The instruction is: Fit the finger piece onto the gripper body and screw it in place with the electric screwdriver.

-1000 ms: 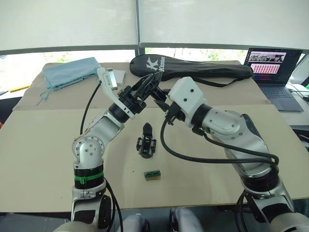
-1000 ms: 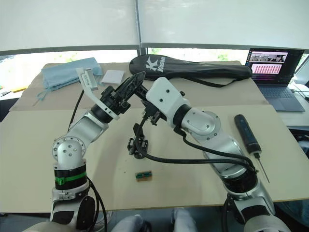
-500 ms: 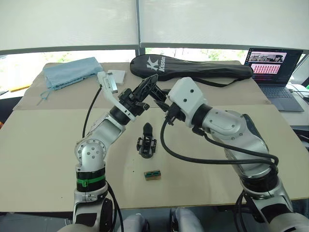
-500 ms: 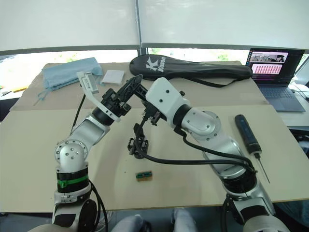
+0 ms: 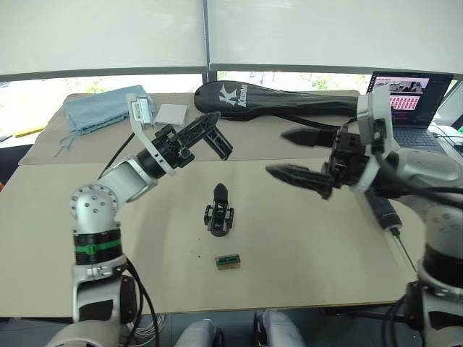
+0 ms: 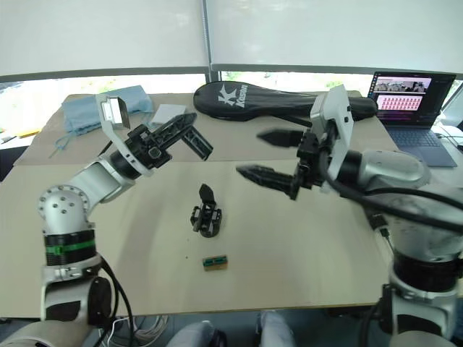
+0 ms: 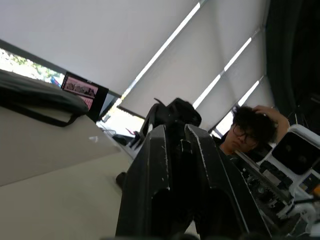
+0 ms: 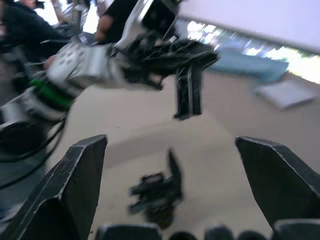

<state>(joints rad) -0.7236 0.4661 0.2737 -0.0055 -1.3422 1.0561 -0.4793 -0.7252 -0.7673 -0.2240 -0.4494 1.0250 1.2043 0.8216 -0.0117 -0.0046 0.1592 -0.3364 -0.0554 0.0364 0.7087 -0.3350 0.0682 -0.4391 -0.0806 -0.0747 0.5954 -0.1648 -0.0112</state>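
My left gripper is raised above the table's left-centre and is shut on the finger piece, a small black part that sticks out past its tips and hangs down. The same finger piece appears in the right wrist view. The gripper body stands on the table below it, its one pointed finger upright. Off to the right and well apart, my right gripper is held in the air, open wide and holding nothing. The electric screwdriver lies on the table under my right arm, partly hidden.
A small green-and-tan box lies in front of the gripper body. At the back are a black racket bag, a blue cloth, a white pad and a laptop. A person sits beyond the table.
My right gripper has opened wide and swung away to the right from the left one. The left gripper has shifted left, keeping the finger piece.
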